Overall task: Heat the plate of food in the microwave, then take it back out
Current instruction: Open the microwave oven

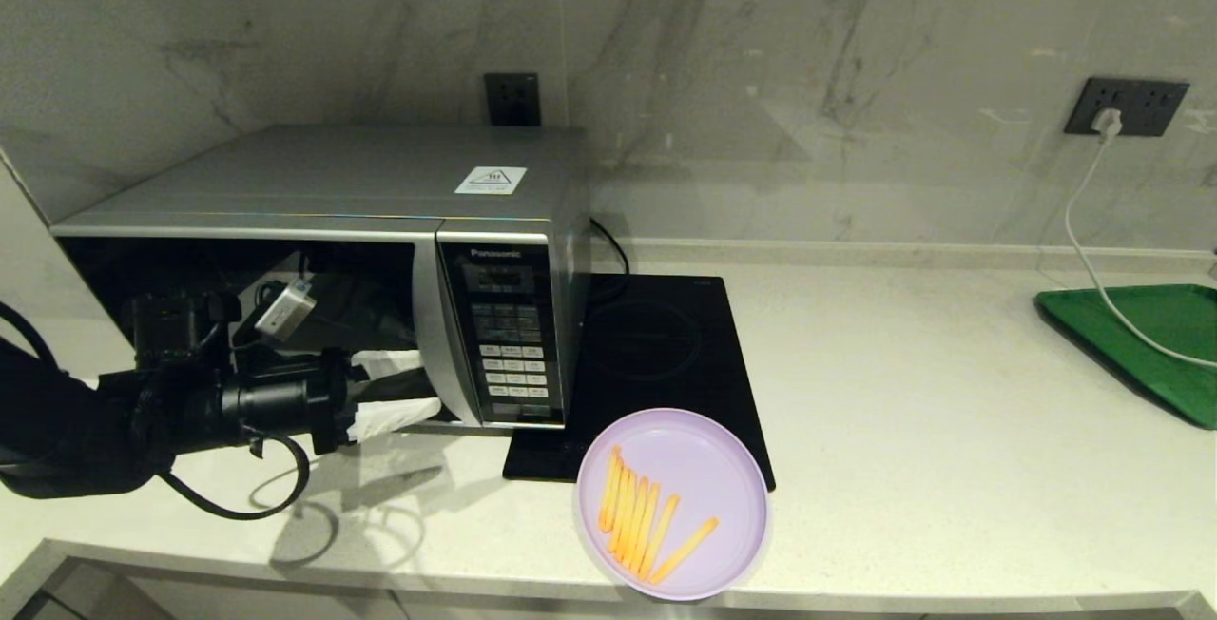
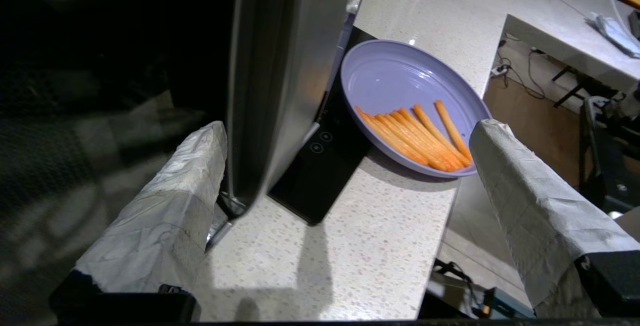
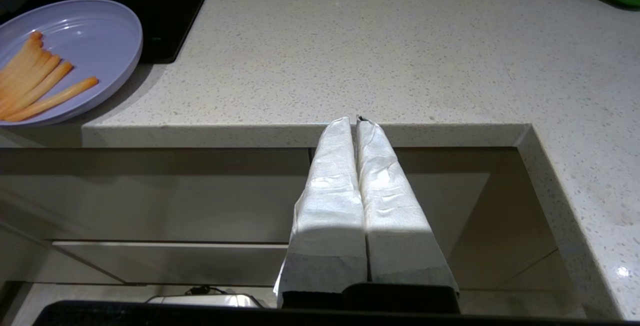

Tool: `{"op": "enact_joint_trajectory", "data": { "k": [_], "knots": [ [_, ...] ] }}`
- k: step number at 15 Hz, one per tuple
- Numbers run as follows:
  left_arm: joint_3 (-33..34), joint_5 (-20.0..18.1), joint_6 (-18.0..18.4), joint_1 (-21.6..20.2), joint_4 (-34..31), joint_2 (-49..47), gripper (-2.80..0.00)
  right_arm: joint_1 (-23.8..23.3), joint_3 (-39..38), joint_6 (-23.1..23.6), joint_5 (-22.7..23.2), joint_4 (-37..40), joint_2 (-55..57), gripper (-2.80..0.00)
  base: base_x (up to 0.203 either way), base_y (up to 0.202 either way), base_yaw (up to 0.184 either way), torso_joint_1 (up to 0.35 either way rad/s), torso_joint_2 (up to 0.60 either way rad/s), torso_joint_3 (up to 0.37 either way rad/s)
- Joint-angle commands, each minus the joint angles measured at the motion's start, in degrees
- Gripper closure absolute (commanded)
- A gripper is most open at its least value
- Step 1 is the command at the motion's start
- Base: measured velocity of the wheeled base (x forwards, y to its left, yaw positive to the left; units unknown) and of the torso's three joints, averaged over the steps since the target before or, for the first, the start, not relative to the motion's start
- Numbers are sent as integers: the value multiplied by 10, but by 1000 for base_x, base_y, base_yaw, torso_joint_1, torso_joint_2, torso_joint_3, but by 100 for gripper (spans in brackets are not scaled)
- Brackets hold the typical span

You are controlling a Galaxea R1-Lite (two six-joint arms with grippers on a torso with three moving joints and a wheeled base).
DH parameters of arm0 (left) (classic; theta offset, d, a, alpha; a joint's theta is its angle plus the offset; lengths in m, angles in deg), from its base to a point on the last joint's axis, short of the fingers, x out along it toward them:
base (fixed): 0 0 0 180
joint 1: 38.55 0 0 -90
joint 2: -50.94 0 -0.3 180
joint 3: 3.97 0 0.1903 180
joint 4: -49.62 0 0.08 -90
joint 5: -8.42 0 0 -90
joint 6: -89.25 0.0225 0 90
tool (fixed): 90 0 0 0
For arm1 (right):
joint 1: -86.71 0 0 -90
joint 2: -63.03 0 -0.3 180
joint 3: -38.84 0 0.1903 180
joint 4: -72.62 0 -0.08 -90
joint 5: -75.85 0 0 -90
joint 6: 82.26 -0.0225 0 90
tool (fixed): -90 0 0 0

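The silver-grey microwave (image 1: pixel 333 183) stands at the counter's left, its dark glass door (image 1: pixel 238 306) facing me. My left gripper (image 1: pixel 404 390) is open at the door's silver handle edge (image 2: pixel 270 91); that edge stands between the taped fingers (image 2: pixel 190 181), close to one of them. The lilac plate (image 1: pixel 672 503) with orange-yellow fries (image 1: pixel 647 517) lies right of the microwave at the counter's front edge, partly on the hob. The plate (image 2: pixel 400 76) shows beyond the left gripper (image 2: pixel 347 131). My right gripper (image 3: pixel 356 118) is shut and empty just out past the counter's front edge, right of the plate (image 3: pixel 90 31).
A flat black induction hob (image 1: pixel 656 344) lies against the microwave's right side. A green tray (image 1: pixel 1150 344) sits at the far right with a white cable (image 1: pixel 1079 221) running across it from a wall socket. Bare counter (image 1: pixel 903 411) lies between hob and tray.
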Motion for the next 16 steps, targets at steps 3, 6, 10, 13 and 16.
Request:
{"op": "enact_joint_trajectory", "data": {
  "k": [3,6,10,13,16],
  "knots": [
    [5,-9,0,7,22,-9,-280,0,0,0,0,1,0,0,0,0,0,0,0,0],
    [7,-10,-4,17,22,-8,-280,0,0,0,0,1,1,0,0,0,0,0,0,0],
    [2,-12,-12,21,21,-14,-280,1,0,0,0,1,1,0,0,0,0,0,0,0],
    [-16,-34,-14,21,20,-28,-280,0,0,0,0,1,0,0,0,0,0,0,0,0],
    [-27,-73,-27,31,18,-34,-280,0,0,0,0,1,0,0,0,0,0,0,0,0]
  ]
}}
